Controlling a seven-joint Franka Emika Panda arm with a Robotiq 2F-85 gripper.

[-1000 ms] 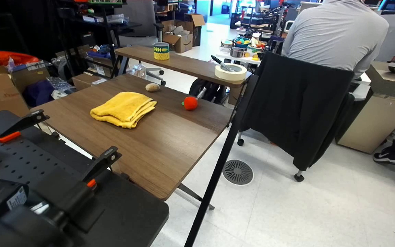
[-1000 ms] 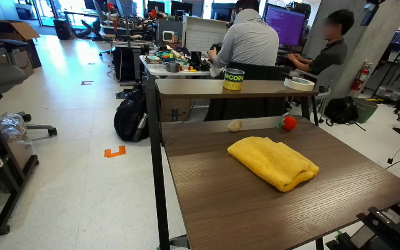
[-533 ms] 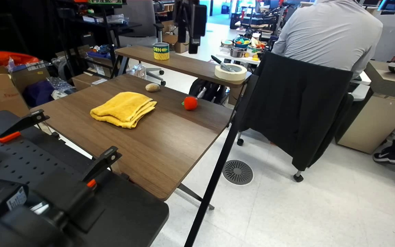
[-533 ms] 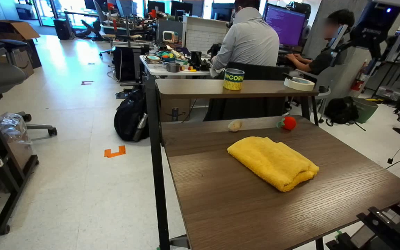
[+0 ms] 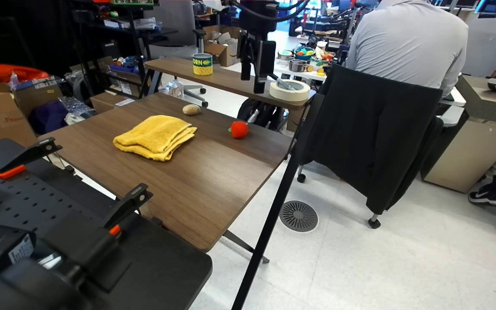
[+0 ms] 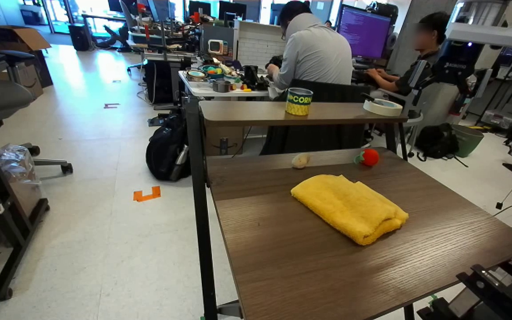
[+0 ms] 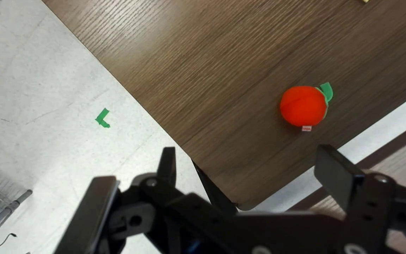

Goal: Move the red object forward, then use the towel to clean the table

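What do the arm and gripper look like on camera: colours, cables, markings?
The arm shows a white, rounded section in an exterior view. The gripper is black, with blocky dark fingers, pale ROBOTIQ lettering and a small bluish light. Black cables curve above it.

Free passage between towel (image 5: 155, 135) and ball (image 5: 240, 129)

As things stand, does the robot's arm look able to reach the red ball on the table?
Probably yes: the gripper hangs open, and in the wrist view nothing shows between it and the red ball. The towel lies apart from the ball; only the raised shelf nearby might crowd its approach.
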